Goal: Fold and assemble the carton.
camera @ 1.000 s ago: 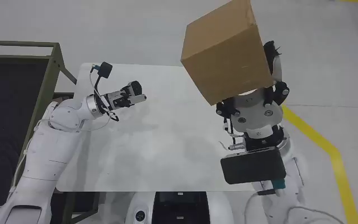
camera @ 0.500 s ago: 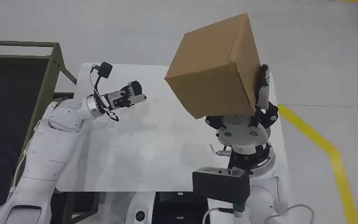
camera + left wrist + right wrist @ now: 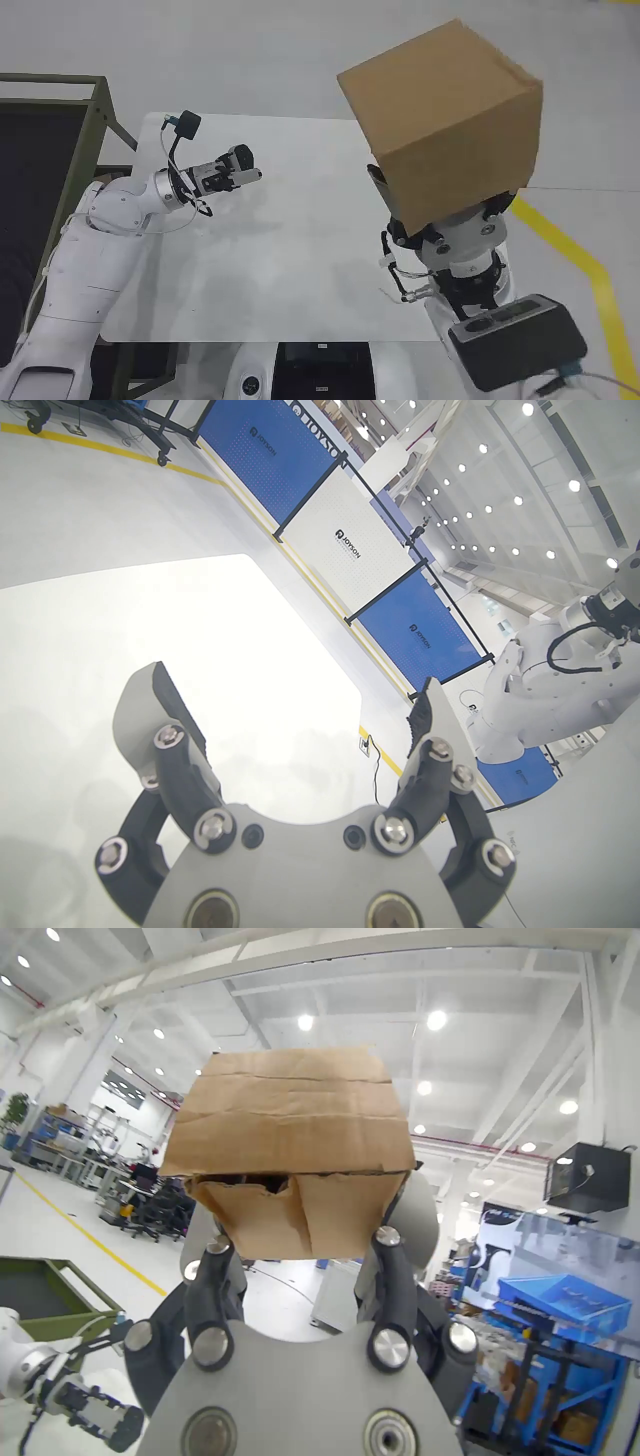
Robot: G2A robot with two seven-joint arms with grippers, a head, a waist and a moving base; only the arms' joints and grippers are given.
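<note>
Right hand (image 3: 305,1228) beneath tilted, raised carton (image 3: 290,1128)

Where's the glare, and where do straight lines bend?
Left wrist view: the table glares white past the open left end effector. Right wrist view: ceiling lamps flare behind the carton, and roof beams bow near the edges. Top view: table edges look straight, no glare.

Large industrial workshop hall: high white ceiling (image 3: 350,988) with round lamps (image 3: 436,1020), yellow floor lines (image 3: 565,240), blue partition panels (image 3: 270,445), workbenches (image 3: 75,1158), blue crate (image 3: 565,1300).
</note>
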